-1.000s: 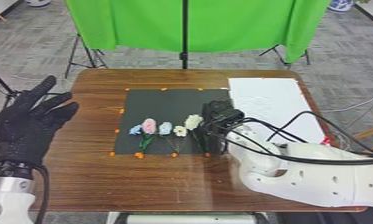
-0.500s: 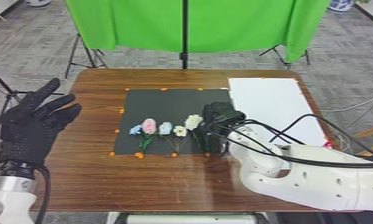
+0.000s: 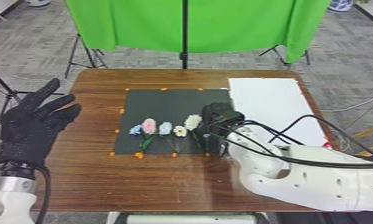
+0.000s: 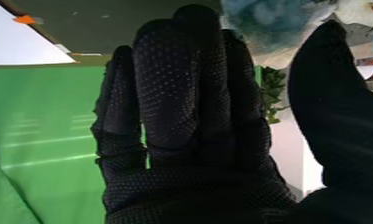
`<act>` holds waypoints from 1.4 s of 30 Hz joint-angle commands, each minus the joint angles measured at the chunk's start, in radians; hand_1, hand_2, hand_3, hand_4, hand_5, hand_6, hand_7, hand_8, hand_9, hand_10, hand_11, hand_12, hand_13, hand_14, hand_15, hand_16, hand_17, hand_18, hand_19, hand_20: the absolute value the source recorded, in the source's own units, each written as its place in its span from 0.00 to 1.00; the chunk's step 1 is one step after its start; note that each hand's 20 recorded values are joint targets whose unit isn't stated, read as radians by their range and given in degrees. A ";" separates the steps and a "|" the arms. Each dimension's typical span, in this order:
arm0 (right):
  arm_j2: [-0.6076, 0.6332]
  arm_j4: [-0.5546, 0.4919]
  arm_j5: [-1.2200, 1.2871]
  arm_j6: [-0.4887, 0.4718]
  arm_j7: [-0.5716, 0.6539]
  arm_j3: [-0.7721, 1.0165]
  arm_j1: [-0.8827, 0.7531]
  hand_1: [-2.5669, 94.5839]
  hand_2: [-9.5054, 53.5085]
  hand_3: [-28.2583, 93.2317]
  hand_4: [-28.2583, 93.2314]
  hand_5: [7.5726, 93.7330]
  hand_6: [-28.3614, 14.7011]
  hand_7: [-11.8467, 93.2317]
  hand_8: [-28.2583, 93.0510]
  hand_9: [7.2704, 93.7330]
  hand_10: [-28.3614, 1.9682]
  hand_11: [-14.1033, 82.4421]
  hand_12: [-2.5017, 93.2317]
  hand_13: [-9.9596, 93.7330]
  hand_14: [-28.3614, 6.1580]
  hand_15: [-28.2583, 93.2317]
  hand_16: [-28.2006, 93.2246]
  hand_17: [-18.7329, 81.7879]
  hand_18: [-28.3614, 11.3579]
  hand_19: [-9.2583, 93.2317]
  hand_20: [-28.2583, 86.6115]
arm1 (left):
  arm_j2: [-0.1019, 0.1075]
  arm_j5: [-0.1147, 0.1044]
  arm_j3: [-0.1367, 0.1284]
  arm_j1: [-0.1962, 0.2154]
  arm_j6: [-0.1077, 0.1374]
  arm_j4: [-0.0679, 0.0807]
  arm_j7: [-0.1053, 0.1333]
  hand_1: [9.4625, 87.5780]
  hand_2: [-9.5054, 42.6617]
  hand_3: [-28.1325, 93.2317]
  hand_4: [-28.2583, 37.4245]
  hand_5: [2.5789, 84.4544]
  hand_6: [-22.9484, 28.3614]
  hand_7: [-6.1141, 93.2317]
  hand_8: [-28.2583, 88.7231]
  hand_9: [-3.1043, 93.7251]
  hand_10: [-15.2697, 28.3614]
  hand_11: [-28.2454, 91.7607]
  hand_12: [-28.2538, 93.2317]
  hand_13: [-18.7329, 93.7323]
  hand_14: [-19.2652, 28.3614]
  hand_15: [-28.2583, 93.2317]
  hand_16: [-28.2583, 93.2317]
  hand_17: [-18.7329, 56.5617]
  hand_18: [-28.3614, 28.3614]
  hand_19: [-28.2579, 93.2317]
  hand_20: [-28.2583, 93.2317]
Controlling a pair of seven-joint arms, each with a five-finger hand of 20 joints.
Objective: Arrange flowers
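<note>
At the far left, the left hand (image 3: 31, 127) hung open beside the brown table (image 3: 85, 175), its wrist above the white forearm from the bottom edge, its fingers straight and fanned apart, pointing up and rightward. On the black mat (image 3: 160, 104), edged with orange markers, the flowers lay in a row, blooms away from the robot: a small blue flower (image 3: 135, 130), a pink one (image 3: 149, 126), a pale blue one (image 3: 166, 128), a small cream one (image 3: 180, 131) and a larger white one (image 3: 193, 122). Just beside that last bloom, over the mat's right side, was the right hand (image 3: 220, 120), holding a blue flower, fingers straight and near together, thumb held apart; its arm slanted in from the lower right, draped with black cables. Farther right lay a white sheet (image 3: 269, 105).
</note>
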 commanded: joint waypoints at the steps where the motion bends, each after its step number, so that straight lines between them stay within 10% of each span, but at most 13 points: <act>1: 0.007 0.000 -0.023 0.009 0.014 0.036 0.008 0.39 0.00 0.87 0.00 0.68 0.66 0.31 0.12 0.80 0.58 0.44 0.20 0.82 0.64 0.76 0.36 0.49 0.23 0.92 0.37 | -0.012 0.002 0.008 0.009 0.003 0.005 -0.002 0.16 0.33 0.86 0.02 0.36 0.60 0.23 0.15 0.38 0.84 0.50 0.33 0.40 1.00 0.73 0.13 0.15 0.96 0.73 0.43; 42: -0.021 -0.004 -0.180 0.029 0.222 -0.065 -0.005 0.39 0.00 0.82 0.00 0.70 0.59 0.31 0.13 0.80 0.48 0.45 0.20 0.83 0.59 0.78 0.36 0.52 0.15 0.93 0.36 | -0.007 0.001 0.003 -0.005 -0.007 0.011 -0.025 0.16 0.32 0.87 0.02 0.37 0.60 0.23 0.15 0.38 0.84 0.50 0.33 0.39 1.00 0.74 0.13 0.15 0.96 0.72 0.43</act>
